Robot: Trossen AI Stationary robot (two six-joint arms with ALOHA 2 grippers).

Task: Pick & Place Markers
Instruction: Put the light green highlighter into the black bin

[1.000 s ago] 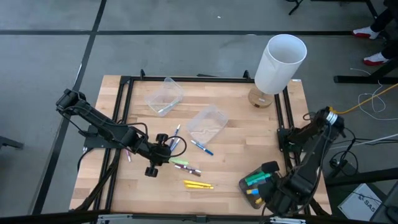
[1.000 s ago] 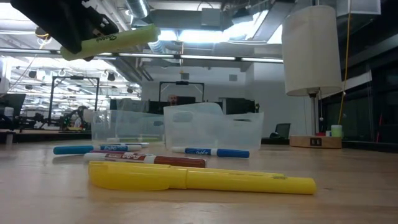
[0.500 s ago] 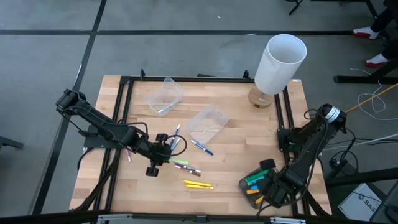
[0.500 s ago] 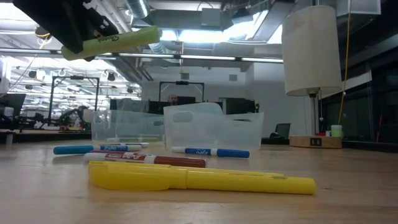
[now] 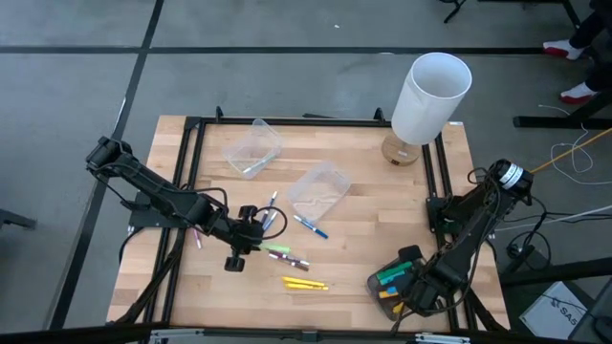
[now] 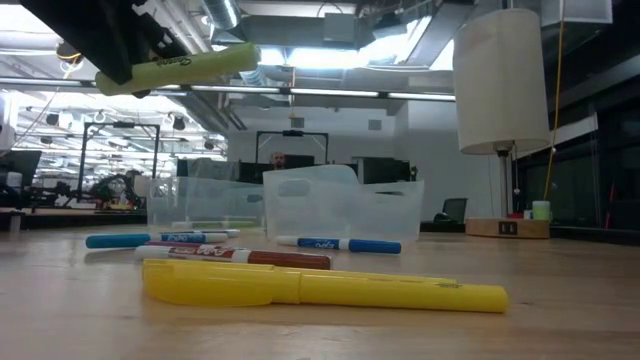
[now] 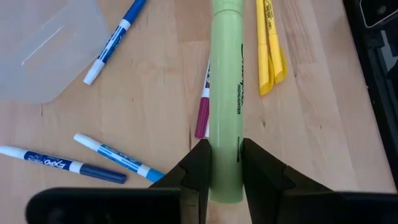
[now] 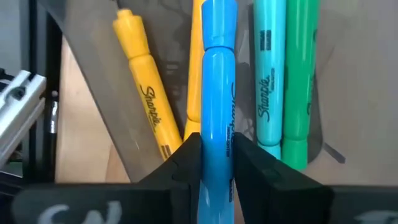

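Observation:
My left gripper (image 5: 258, 243) hovers over the middle of the table, shut on a light green highlighter (image 7: 224, 93). Below it on the wood lie a maroon marker (image 7: 203, 117), two yellow markers (image 5: 304, 283) and blue-capped white markers (image 5: 311, 226). My right gripper (image 5: 396, 284) is at the near right corner, shut on a blue highlighter (image 8: 217, 74) over a tub (image 8: 81, 68). Yellow (image 8: 146, 93), teal (image 8: 268, 81) and green (image 8: 300, 74) markers lie side by side in that tub. My left gripper pinches the green highlighter's barrel near its rear end (image 7: 224, 163) between the two fingers. The marker runs along the fingers and sticks out ahead of them, toward the table's right. The low view shows it nearly level and lifted clear of the table (image 6: 180, 66). My right gripper pinches the blue highlighter's barrel (image 8: 217, 146) between the two fingers. The marker lies along the fingers, cap end pointing ahead. It sits above the markers in the tub, parallel to them; whether it touches them cannot be told.
Two clear tubs (image 5: 253, 148) (image 5: 318, 188) stand on the far half of the table. A white cylindrical lamp shade (image 5: 432, 96) rises at the far right corner. Black frame rails (image 5: 186, 182) run along the table's sides. A purple marker (image 5: 198, 236) lies by the left rail.
My right arm has come down over the corner tub, staying shut on the blue highlighter.

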